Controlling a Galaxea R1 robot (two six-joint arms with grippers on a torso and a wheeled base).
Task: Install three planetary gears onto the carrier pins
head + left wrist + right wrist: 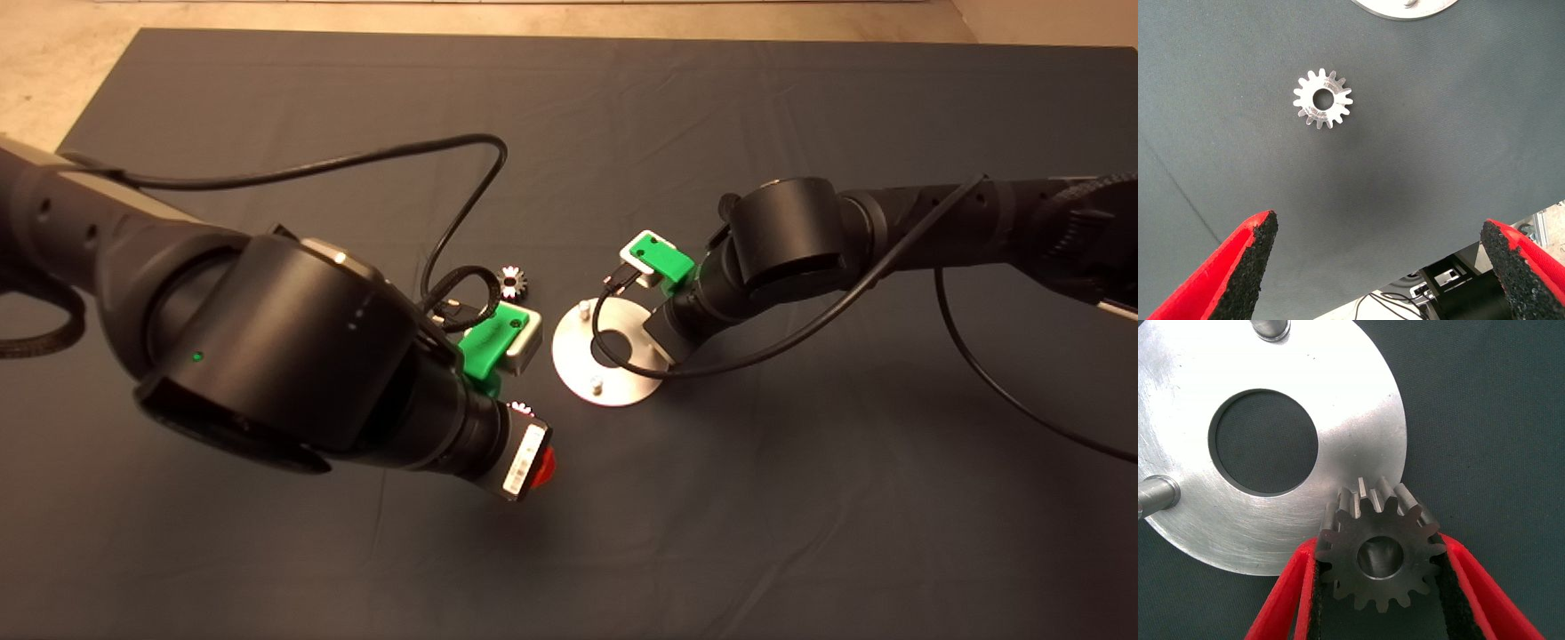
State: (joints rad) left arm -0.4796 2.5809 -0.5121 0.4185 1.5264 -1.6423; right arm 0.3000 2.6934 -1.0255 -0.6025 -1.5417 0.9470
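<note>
Mat (267, 551) bears spare gear (514, 282) beside plate (582, 356).

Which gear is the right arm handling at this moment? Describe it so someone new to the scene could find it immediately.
Start at the round silver carrier plate in the middle of the dark mat. At its rim, the right gripper clamps a planetary gear between its red fingers. The other two gears lie loose on the mat; this one alone is gripped.

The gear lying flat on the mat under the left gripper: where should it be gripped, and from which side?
Grip the gear across its toothed rim, from straight above. It lies flat, bore up, clear all round; the left gripper is open.
</note>
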